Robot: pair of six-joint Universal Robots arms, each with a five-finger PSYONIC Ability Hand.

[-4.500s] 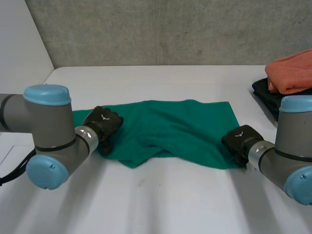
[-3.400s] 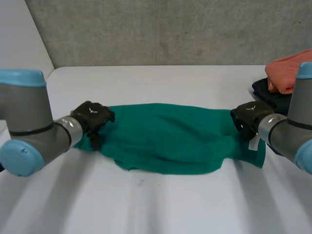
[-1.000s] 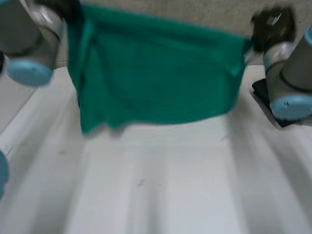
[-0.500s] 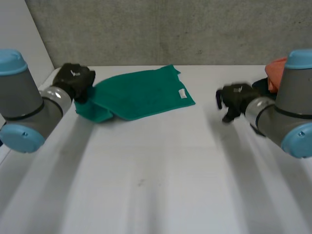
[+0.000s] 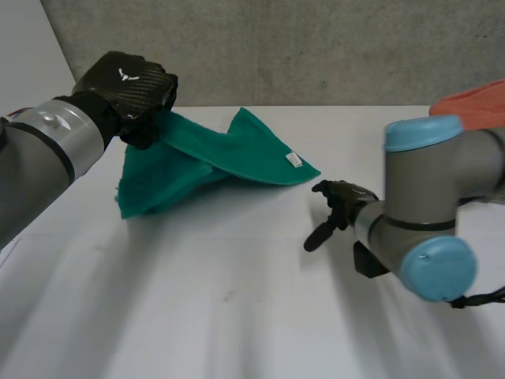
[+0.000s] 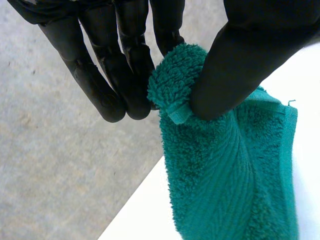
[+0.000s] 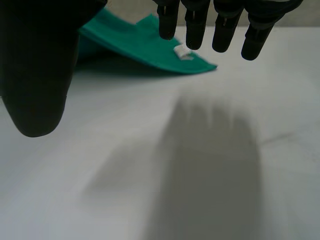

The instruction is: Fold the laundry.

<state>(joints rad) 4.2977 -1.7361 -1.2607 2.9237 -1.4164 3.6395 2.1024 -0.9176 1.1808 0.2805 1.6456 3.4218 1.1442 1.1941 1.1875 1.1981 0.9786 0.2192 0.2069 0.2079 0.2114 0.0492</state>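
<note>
Green towel [image 5: 237, 150] lifted higher, left hand [image 5: 126, 83] pinching corner, orange cloth [image 5: 478, 103] cropped

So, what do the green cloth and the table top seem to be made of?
Green cloth: looks like terry towelling, probably cotton; matte, with fuzzy loops and a hemmed edge.
Table top: smooth white, matte, likely laminate or painted board; I cannot tell which.

Left hand pinch on towel corner
Black left hand [image 6: 150, 35] pinches green terry towel [image 6: 225, 165] corner between thumb and fingers [image 6: 135, 70]; cloth hangs below.
</note>
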